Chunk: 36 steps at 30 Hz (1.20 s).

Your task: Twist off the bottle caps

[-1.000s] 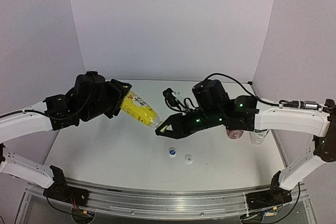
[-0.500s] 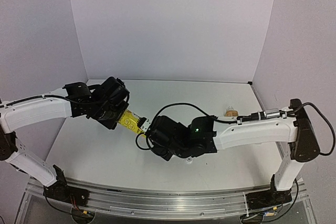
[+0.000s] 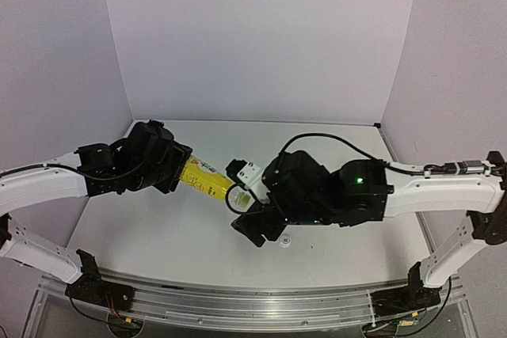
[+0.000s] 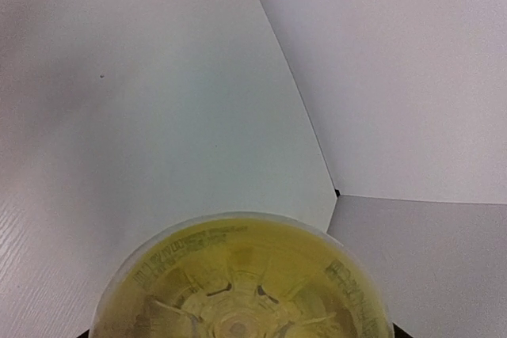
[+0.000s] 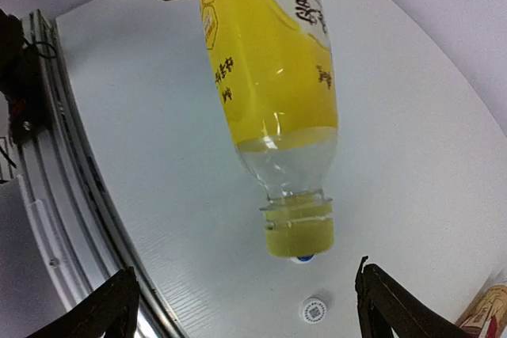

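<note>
A slim yellow bottle hangs slanted above the table, its base inside my left gripper, which is shut on it. In the left wrist view only the bottle's yellow base shows, and no fingers. Its yellow cap is on the neck and points at my right gripper. That gripper is open, with its black fingertips wide on either side of the cap and clear of it. From above, the right gripper sits just past the bottle's neck.
A white loose cap lies on the table below the bottle, with a blue-topped cap partly hidden behind the yellow one. A white cap shows under the right arm. An amber bottle's edge shows at the lower right. The table's metal rail runs along the left.
My right gripper has gone from shut to open and now stands off the yellow cap. Both arms have shifted, and the left one has kept hold of the bottle.
</note>
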Available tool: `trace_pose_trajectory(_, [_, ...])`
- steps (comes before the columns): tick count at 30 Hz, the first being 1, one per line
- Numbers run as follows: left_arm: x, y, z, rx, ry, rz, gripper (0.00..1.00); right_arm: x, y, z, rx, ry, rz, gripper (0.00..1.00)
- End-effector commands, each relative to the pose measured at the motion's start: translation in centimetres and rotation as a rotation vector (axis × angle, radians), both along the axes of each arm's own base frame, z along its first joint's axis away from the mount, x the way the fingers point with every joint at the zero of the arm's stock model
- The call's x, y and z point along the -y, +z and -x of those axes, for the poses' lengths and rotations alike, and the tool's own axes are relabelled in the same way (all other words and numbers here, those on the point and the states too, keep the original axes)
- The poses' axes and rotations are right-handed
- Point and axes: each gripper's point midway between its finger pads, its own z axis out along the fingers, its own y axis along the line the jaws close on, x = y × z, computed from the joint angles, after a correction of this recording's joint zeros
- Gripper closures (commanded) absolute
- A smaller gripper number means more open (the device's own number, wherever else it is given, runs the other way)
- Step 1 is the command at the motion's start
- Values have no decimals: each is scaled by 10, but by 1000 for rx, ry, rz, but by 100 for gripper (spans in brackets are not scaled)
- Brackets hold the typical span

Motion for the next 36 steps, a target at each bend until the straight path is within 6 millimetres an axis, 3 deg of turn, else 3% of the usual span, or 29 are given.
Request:
trace_pose_trajectory(1, [9, 69, -3, 344, -136, 98, 100, 16, 27, 22, -285, 9, -221, 9])
trace_pose_trajectory(6, [-3, 101, 15, 575, -201, 164, 100, 16, 53, 33, -662, 101, -501, 10])
trace_pose_trajectory(11, [-7, 121, 28, 703, -246, 213, 100, 0, 73, 41, -833, 171, -615, 17])
trace_pose_trajectory(20, [5, 131, 31, 738, -298, 245, 100, -22, 82, 36, -896, 202, -684, 25])
trace_pose_trajectory(36, [6, 129, 32, 726, -295, 284, 100, -26, 77, 21, -886, 117, -736, 42])
